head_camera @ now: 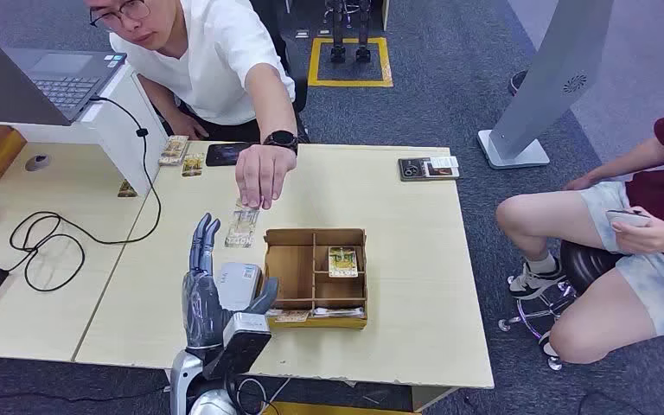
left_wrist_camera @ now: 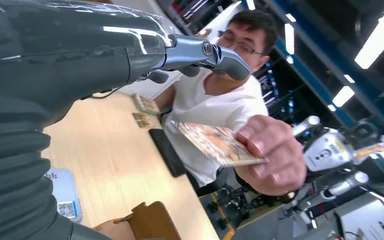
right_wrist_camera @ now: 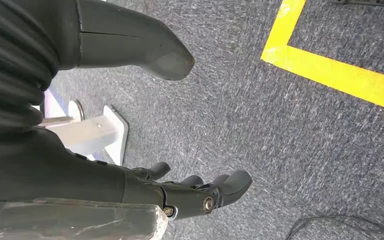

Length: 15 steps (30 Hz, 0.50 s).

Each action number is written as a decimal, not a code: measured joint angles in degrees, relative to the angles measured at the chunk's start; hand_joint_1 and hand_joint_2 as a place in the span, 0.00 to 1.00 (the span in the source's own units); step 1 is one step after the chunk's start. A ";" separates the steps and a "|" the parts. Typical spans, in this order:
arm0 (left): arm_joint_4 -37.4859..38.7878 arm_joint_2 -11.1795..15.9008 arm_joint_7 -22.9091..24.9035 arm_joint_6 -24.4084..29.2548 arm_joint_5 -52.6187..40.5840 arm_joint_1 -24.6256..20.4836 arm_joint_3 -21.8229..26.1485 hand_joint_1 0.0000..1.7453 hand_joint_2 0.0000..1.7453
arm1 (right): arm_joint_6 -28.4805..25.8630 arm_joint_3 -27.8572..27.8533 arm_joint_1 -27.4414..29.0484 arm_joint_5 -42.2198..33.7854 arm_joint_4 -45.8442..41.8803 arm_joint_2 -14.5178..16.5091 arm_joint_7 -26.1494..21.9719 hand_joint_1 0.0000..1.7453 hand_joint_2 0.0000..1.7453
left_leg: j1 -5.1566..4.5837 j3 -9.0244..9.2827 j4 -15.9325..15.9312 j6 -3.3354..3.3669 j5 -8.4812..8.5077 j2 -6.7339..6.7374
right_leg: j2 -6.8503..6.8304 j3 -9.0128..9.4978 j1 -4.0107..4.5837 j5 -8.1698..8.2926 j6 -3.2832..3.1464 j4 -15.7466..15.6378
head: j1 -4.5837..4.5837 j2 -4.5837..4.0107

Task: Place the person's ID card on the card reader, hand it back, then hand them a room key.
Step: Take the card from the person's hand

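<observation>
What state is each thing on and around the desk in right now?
Left robot hand: open, fingers up, holding nothing.
Right robot hand: hanging over carpet, empty.
ID card: pinched in the person's hand, held out.
Card reader: bare, no card on it.
Wooden box: open-topped, cards inside.
Laptop: open.

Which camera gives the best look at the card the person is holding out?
The left wrist view: the card is large and close there, its patterned face showing, pinched in the person's hand. In the head view the card is small and partly hidden beneath that hand. The right wrist view faces the carpet.
</observation>
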 joint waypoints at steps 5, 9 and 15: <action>0.63 -0.02 2.14 -0.01 -0.89 -1.48 0.00 0.00 1.00 | -0.06 -0.02 -0.08 0.32 0.01 0.00 0.00 0.00 1.00 | 0.00 0.00 0.00 0.00 0.01 0.00 | 0.00 0.00 0.00 0.01 -0.01 0.00 | 0.01 0.00; 1.63 -0.30 3.46 0.01 -6.19 -3.02 0.04 0.00 1.00 | -0.73 0.02 -0.49 0.39 0.53 -0.14 0.01 0.00 1.00 | 0.00 0.00 0.00 0.01 0.01 0.00 | 0.00 0.00 0.00 0.02 -0.01 0.00 | 0.01 0.00; 4.19 -1.61 4.62 0.01 -19.33 -5.96 1.81 0.00 1.00 | -4.53 0.75 -2.10 0.38 5.53 -2.24 0.24 0.00 1.00 | -0.01 0.00 0.02 0.02 0.02 0.01 | 0.00 0.01 0.00 0.04 0.00 0.00 | 0.01 0.00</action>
